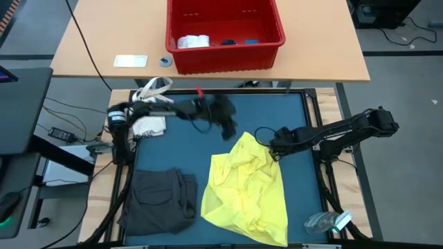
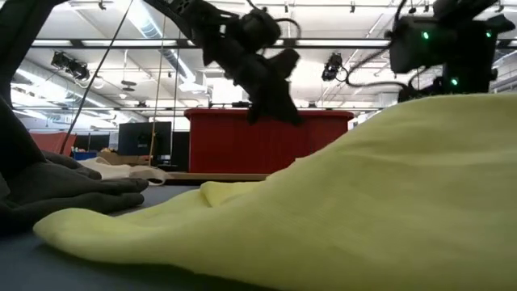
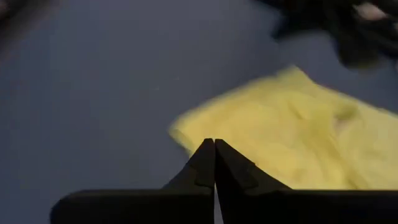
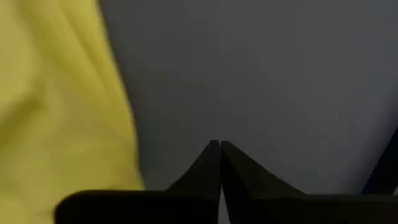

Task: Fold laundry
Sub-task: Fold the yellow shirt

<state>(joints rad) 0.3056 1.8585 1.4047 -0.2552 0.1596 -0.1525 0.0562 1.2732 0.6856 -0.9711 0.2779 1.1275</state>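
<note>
A bright yellow T-shirt point(image 1: 246, 187) lies crumpled on the blue mat point(image 1: 291, 111), right of its middle. A dark grey garment point(image 1: 160, 200) lies folded at the mat's near left. My left gripper point(image 3: 214, 144) is shut and holds nothing; it hangs above the mat just beyond the shirt's far edge point(image 1: 225, 128). My right gripper point(image 4: 217, 146) is shut too, over bare mat beside the shirt's far right edge point(image 1: 272, 148). A white cloth point(image 1: 192, 41) and a small blue piece point(image 1: 250, 41) lie in the red basket point(image 1: 225, 59).
The red basket stands on the wooden table point(image 1: 332, 48) beyond the mat. A small white bag with strap handles point(image 1: 149, 123) lies at the mat's far left corner. A clear plastic item point(image 1: 329, 221) sits off the mat's near right corner.
</note>
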